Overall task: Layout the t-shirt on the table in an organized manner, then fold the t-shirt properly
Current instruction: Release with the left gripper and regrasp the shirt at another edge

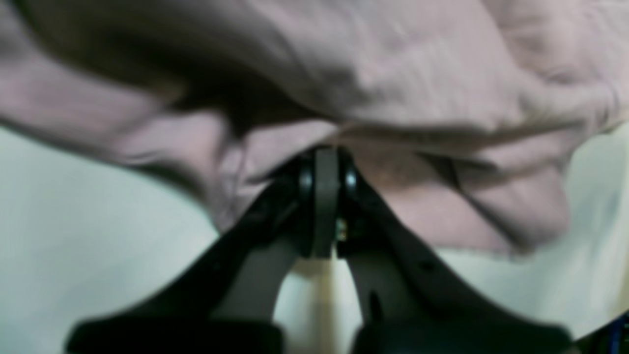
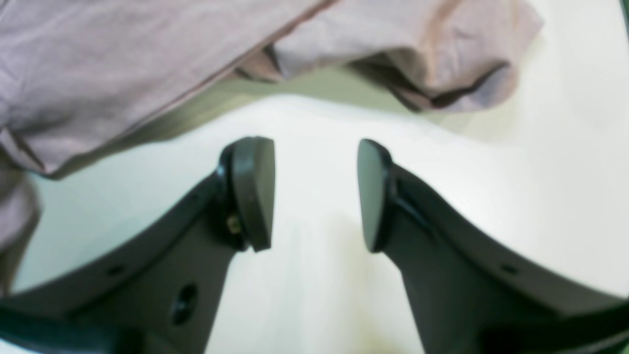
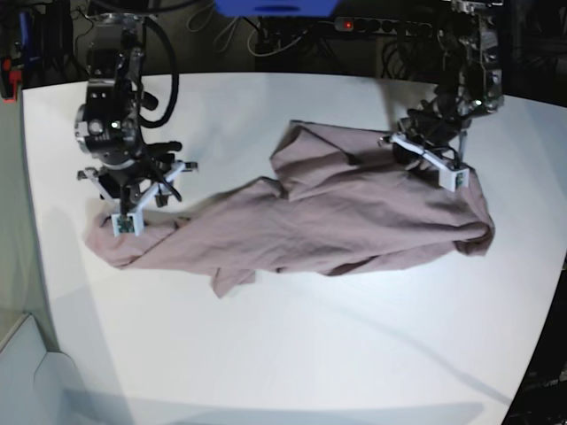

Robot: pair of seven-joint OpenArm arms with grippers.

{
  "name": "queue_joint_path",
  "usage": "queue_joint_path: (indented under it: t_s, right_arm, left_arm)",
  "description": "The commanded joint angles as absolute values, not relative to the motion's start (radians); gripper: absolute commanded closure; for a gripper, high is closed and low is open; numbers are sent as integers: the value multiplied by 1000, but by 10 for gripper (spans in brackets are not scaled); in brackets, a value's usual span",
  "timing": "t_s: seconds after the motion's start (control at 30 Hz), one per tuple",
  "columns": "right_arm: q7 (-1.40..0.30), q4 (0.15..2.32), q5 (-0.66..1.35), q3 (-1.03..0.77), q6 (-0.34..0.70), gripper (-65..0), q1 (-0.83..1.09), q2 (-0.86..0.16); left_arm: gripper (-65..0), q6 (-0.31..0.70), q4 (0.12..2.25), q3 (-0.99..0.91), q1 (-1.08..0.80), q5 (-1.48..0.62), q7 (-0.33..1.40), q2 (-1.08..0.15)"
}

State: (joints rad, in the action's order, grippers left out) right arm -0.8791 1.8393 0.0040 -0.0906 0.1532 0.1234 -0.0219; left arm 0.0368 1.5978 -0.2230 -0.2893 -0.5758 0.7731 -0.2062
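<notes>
The mauve t-shirt (image 3: 337, 212) lies crumpled in a long band across the white table (image 3: 292, 354). At its right end my left gripper (image 3: 406, 146) stands over the cloth. In the left wrist view the left gripper (image 1: 326, 157) is shut, pads pressed together, its tips pinching a fold of the t-shirt (image 1: 393, 73) above the table (image 1: 73, 221). My right gripper (image 3: 135, 177) hovers at the shirt's left end. In the right wrist view the right gripper (image 2: 314, 191) is open with only bare table (image 2: 540, 172) between its pads; the t-shirt (image 2: 123, 64) lies just beyond them.
Cables and a power strip (image 3: 381, 25) run along the table's far edge, beside a blue object (image 3: 275, 7). The table's rounded left edge (image 3: 31, 266) drops to the floor. White tabletop stretches in front of the shirt.
</notes>
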Motion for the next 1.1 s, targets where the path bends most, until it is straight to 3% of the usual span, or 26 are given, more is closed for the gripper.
queue_joint_path:
  t_s: [0.0, 0.3, 0.53, 0.8, 1.07]
  right_arm:
    - [-858, 1863, 5, -93, 150, -277, 110, -36]
    - [-857, 1865, 5, -93, 150, -277, 84, -38]
    - [-857, 1879, 5, -93, 150, -277, 76, -41]
    - [-858, 1879, 5, -93, 150, -277, 76, -36]
    - [-858, 1879, 5, -93, 150, -277, 82, -38]
  left_arm:
    - [-2, 5, 1620, -259, -331, -565, 806, -231]
    - [-2, 5, 1727, -410, -435, -710, 817, -354]
    - [-2, 7, 1745, -545, -469, -714, 819, -361]
    - [-2, 5, 1876, -475, -470, -835, 892, -257]
    - [-2, -1, 1824, -248, -392, -707, 892, -130]
